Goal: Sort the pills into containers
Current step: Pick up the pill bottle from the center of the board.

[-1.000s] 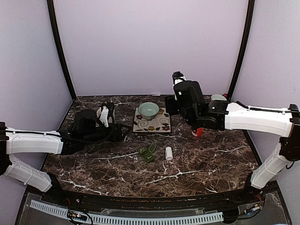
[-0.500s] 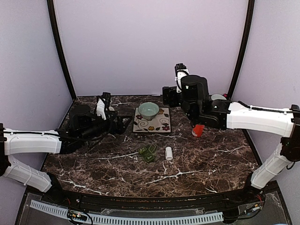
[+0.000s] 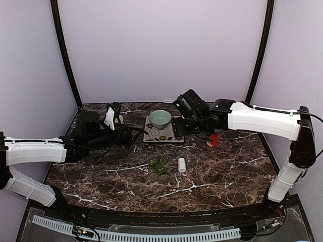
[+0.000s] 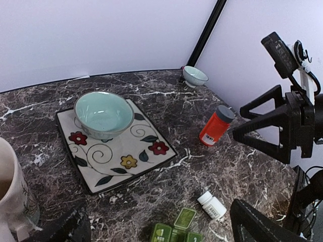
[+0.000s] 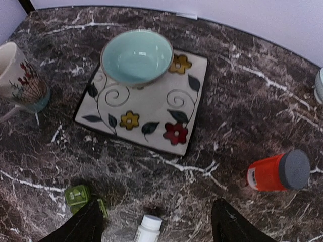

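The dark green pill box lies on the marble table in front of the plate, one lid flipped open. It shows at the bottom of the left wrist view and low left in the right wrist view. I see no loose pills. My left gripper is open and empty, just left of the plate and above the table; in its own view the box sits between the spread fingers. My right gripper is open and empty over the plate's right edge, spread wide in its own view.
A white bottle lies right of the box. An orange bottle with a grey cap lies further right. A pale green bowl sits on a flowered square plate. A mug stands behind my left arm; a small bowl sits at the back right.
My right gripper has moved down and tilted more toward the table by the plate's right edge. My left gripper has shifted slightly toward the plate. The objects have not moved.
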Available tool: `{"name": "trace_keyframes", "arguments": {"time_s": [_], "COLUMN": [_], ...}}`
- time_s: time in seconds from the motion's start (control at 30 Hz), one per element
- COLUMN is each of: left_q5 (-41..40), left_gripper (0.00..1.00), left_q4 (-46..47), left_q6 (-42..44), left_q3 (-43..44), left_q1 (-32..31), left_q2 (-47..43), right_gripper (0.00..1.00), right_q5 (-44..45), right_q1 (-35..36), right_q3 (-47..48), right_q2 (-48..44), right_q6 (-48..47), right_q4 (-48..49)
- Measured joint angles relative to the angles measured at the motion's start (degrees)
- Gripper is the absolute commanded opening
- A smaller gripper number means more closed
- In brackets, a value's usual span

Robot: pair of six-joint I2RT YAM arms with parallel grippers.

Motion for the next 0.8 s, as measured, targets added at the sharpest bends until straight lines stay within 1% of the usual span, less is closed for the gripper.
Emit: {"name": "trace_keyframes", "arguments": {"time_s": [0.07, 0.23, 0.57, 0.8], "left_q5": [-1.44, -5.14, -9.99, -10.95], "left_gripper": [0.99, 0.99, 0.98, 0.97], "left_q4": [-1.53, -4.39, -6.97, -7.15], "left_q6": [0.04, 0.07, -0.22, -0.42], "left_q3": [0.0, 0.0, -0.02, -0.26], "left_q1": [-0.96, -4.44, -7.45, -8.26], "left_q2": [0.02, 0.42, 0.74, 0.74], "right_gripper": [0.72, 0.72, 0.72, 0.66], "right_q5": [-2.99, -9.22, -22.1, -26.49], "right_q1": [-0.02, -0.02, -0.96, -3.06], "right_q3": [-1.09, -3.45, -8.09, -8.39], "right_q2": [0.42, 0.68, 5.62, 8.94], "right_q6": [2.69, 7.78, 14.99, 17.05], "right_q4": [-2.71, -6.54, -4.83, -3.87]}}
